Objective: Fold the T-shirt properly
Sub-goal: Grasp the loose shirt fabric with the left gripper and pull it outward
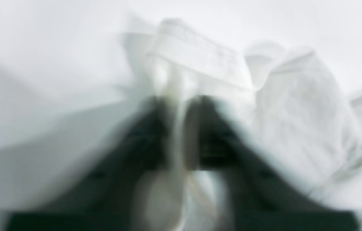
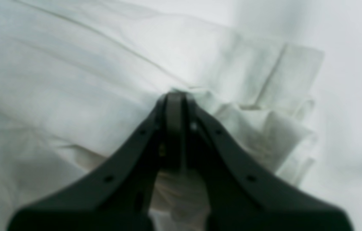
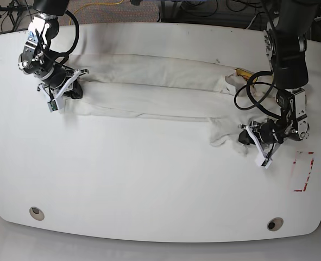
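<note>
T-shirt (image 3: 155, 89) fabric lies across the upper half of the base view as a long, narrow, off-white band on the white table (image 3: 149, 185), running from upper left to the right of centre; a lengthwise crease divides it into an upper and a lower strip; a small yellow-orange patch (image 3: 243, 71) shows at its upper right end, beside a black cable (image 3: 247, 92).

At the left end of the band, in the upper left of that frame, the right gripper (image 3: 73, 89) rests against the cloth; in the right wrist view its dark fingers (image 2: 136, 141) meet at the frame's centre, clenched on a bunched edge of the T-shirt (image 2: 72, 80), with pleated folds spilling to the right of the tips.

At the right of the base frame the left gripper (image 3: 246, 137) sits at the lower right corner of the garment, where the cloth droops below the band; the left wrist view is heavily blurred, yet the dark fingers (image 1: 213, 134) appear pressed together on a thin strip of white fabric, with the crumpled T-shirt (image 1: 296, 112) heaped to the upper right.

A red-marked paper label (image 3: 301, 171) lies on the table at the right edge.
</note>
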Controlling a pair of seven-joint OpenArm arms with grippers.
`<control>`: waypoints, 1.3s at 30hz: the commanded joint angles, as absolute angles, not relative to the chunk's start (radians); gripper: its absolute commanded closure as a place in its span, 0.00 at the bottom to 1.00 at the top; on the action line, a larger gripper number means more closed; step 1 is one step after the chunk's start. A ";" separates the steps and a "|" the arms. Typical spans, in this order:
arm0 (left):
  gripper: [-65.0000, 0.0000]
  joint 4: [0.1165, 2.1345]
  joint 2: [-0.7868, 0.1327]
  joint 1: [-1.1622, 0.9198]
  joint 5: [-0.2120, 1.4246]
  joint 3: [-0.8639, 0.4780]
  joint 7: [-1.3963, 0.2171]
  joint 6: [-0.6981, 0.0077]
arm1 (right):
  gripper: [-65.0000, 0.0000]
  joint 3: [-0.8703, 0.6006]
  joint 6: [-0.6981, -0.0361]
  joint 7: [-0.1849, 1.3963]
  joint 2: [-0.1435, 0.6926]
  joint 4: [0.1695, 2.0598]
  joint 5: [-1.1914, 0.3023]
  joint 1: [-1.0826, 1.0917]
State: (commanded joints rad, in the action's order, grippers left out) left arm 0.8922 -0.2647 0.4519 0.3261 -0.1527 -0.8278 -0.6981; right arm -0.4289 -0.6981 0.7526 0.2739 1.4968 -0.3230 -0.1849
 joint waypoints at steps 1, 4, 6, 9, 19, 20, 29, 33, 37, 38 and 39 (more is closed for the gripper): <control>1.00 0.897 -0.265 0.453 0.326 -0.153 -0.828 -0.698 | 0.96 -0.429 -0.698 0.753 0.274 1.497 -0.323 -0.185; 1.00 0.958 -0.265 0.447 0.328 -0.154 -0.829 -0.698 | 0.96 -0.429 -0.698 0.753 0.274 1.497 -0.323 -0.183; 1.00 1.021 -0.265 0.444 0.329 -0.154 -0.834 -0.698 | 0.96 -0.429 -0.698 0.753 0.274 1.497 -0.323 -0.183; 1.00 1.136 -0.265 0.415 0.331 -0.157 -0.855 -0.698 | 0.96 -0.429 -0.698 0.753 0.274 1.497 -0.323 -0.183; 1.00 1.443 -0.265 0.312 0.331 -0.157 -0.992 -0.698 | 0.96 -0.429 -0.698 0.753 0.274 1.497 -0.323 -0.180; 1.00 1.466 -0.265 0.305 0.331 -0.157 -1.009 -0.698 | 0.96 -0.429 -0.698 0.753 0.274 1.497 -0.323 -0.180; 1.00 1.742 -0.268 0.148 0.331 -0.173 -1.122 -0.698 | 0.96 -0.429 -0.698 0.753 0.274 1.497 -0.323 -0.179; 1.00 1.834 -0.265 0.076 0.331 -0.242 -1.181 -0.698 | 0.96 -0.429 -0.698 0.753 0.268 1.497 -0.323 -0.179; 1.00 1.870 -0.263 0.025 0.331 -0.294 -1.202 -0.698 | 0.96 -0.429 -0.698 0.753 0.249 1.497 -0.321 -0.179; 1.00 1.873 -0.263 0.010 0.331 -0.305 -1.202 -0.698 | 0.96 -0.429 -0.698 0.753 0.248 1.497 -0.321 -0.179; 1.00 1.873 -0.263 -0.002 0.331 -0.315 -1.202 -0.698 | 0.96 -0.429 -0.698 0.753 0.246 1.497 -0.321 -0.179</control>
